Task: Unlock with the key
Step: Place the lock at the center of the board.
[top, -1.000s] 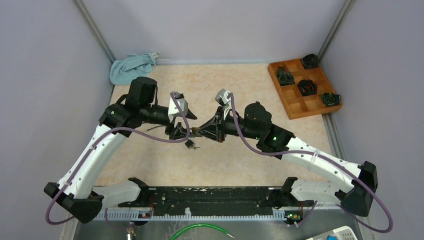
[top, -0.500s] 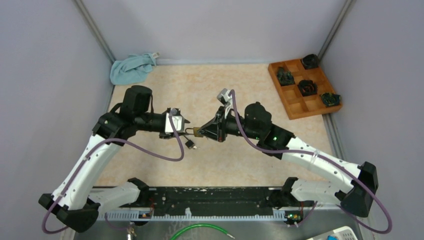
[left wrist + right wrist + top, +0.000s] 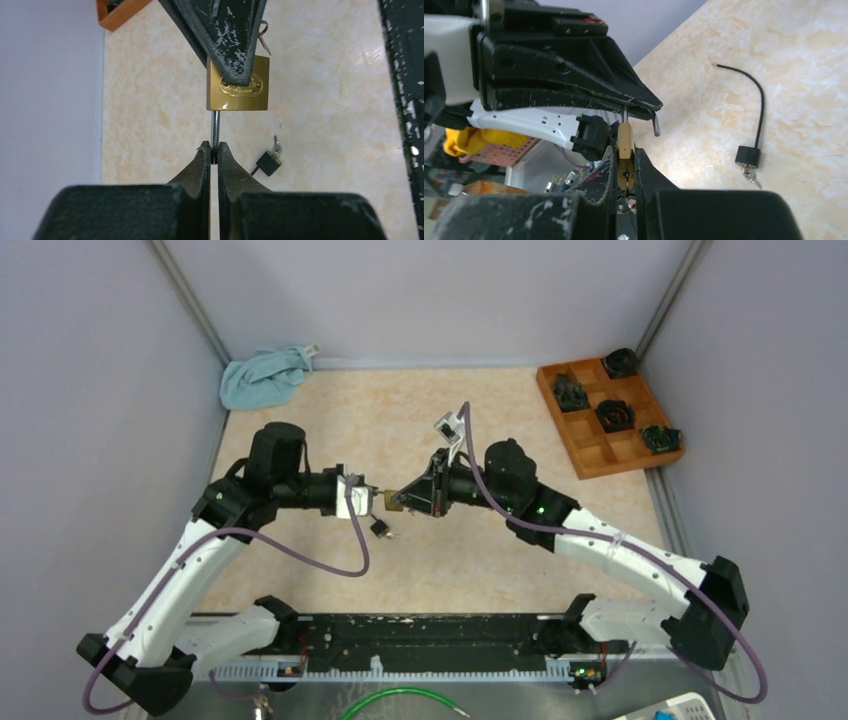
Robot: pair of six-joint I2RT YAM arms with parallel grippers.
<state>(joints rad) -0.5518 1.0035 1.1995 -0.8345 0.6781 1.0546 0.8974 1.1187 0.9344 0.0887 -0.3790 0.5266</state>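
The padlock (image 3: 238, 90) is being clamped by the right gripper (image 3: 625, 156) and its shackle (image 3: 215, 127) by the left gripper (image 3: 213, 149), the key (image 3: 380, 528) sitting in the padlock's keyhole.

Brass-gold padlock (image 3: 238, 100), beige marbled table (image 3: 480, 560), teal cloth (image 3: 262, 378), orange-brown tray (image 3: 598, 448)

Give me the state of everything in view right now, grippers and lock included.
Left gripper: shut on the shackle.
Right gripper: shut on the padlock body.
Padlock: held off the table between the grippers.
Shackle: one leg in the body, free end out, so it looks unlocked.
Black cable padlock: lying loose on the table, untouched.
Cloth: crumpled in the far left corner.
Wooden tray: dark items in four compartments.
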